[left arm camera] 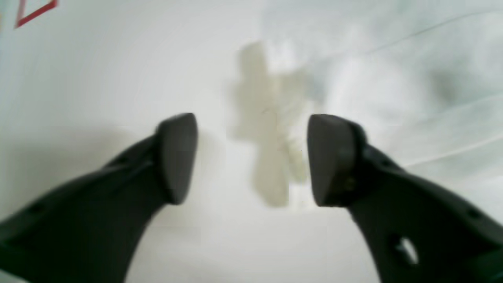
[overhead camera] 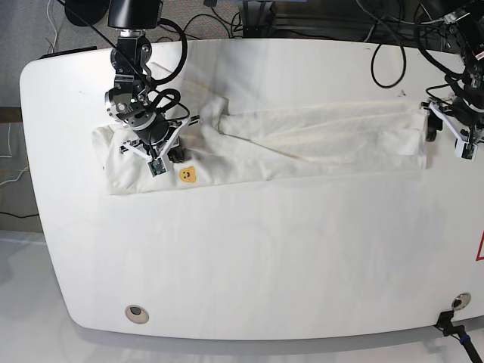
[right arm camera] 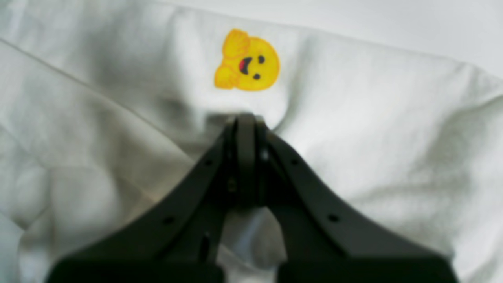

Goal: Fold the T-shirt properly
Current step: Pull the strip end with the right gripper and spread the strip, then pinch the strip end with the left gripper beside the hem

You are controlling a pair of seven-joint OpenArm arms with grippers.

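The white T-shirt [overhead camera: 302,144] lies as a long crumpled band across the far half of the table, its print showing. A small yellow smiley print [overhead camera: 187,175] shows near its left end. My right gripper [overhead camera: 175,154] is shut on a fold of the shirt [right arm camera: 373,118]. Its closed tips [right arm camera: 245,122] sit just behind the smiley [right arm camera: 247,61]. My left gripper [overhead camera: 435,125] is at the shirt's right end. In the left wrist view it [left arm camera: 253,161] is open and empty above the tabletop, with blurred shirt fabric [left arm camera: 393,78] beyond its right finger [left arm camera: 334,157].
The white table [overhead camera: 265,265] has a rounded front edge with a round hole [overhead camera: 136,311] at the front left. Black cables [overhead camera: 386,64] lie along the back edge. A red mark [overhead camera: 480,246] is at the right edge and also shows in the left wrist view [left arm camera: 35,11].
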